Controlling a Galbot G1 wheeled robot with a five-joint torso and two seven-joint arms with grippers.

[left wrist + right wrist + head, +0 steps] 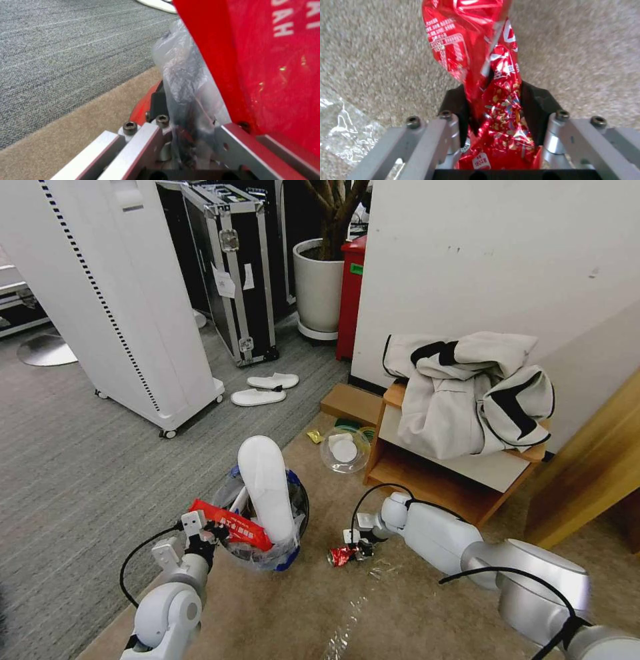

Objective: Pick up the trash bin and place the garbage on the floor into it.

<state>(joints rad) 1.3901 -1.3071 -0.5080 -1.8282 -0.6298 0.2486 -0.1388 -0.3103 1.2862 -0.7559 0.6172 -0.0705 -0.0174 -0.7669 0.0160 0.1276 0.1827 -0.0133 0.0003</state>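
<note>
We see the left gripper (212, 531) clamped on the trash bin (291, 551) rim, apparently through its liner, right gripper (353, 551) pinching a red wrapper (480, 75) low over open beige carpet (280, 613), just beside the bin

Head view high over beige carpet (293, 607), wrist views close above it

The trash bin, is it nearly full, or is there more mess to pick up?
Partly done: the trash bin, gripped at its rim by the left gripper, already holds a slipper. The right gripper is clamping a red wrapper. Two slippers and a clear container remain.
</note>
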